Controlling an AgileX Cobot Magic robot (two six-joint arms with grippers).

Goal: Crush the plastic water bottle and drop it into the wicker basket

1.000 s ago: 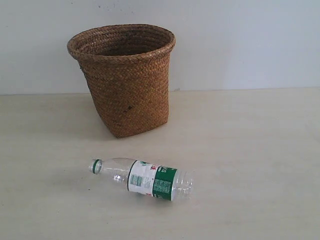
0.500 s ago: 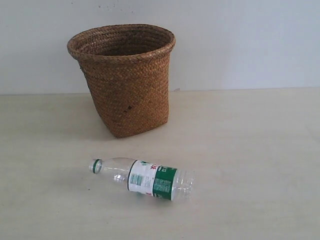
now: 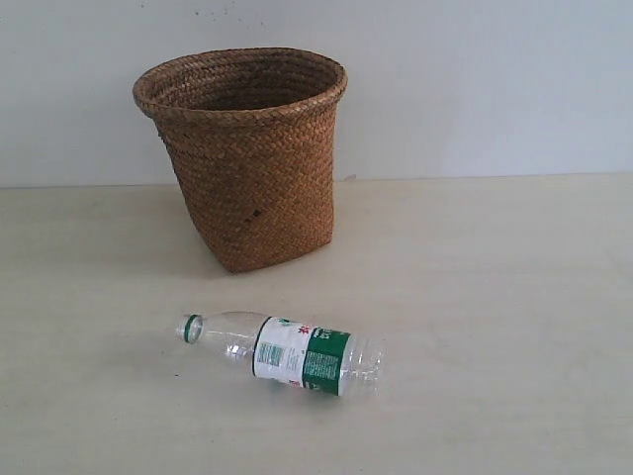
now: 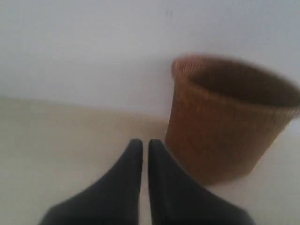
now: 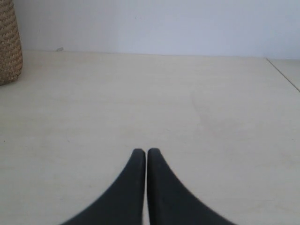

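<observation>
The plastic water bottle lies on its side on the pale table, green neck ring to the left, ribbed base to the right, uncrushed. Behind it stands the wicker basket, upright against the white wall. Neither arm shows in the exterior view. In the left wrist view my left gripper is shut with nothing in it, and the basket stands blurred just beyond its tips. My right gripper is shut and empty over bare table; only the basket's edge shows there. Both wrist views miss the bottle.
A pale wooden table runs back to a white wall. In the right wrist view a table seam or edge runs diagonally at the far side.
</observation>
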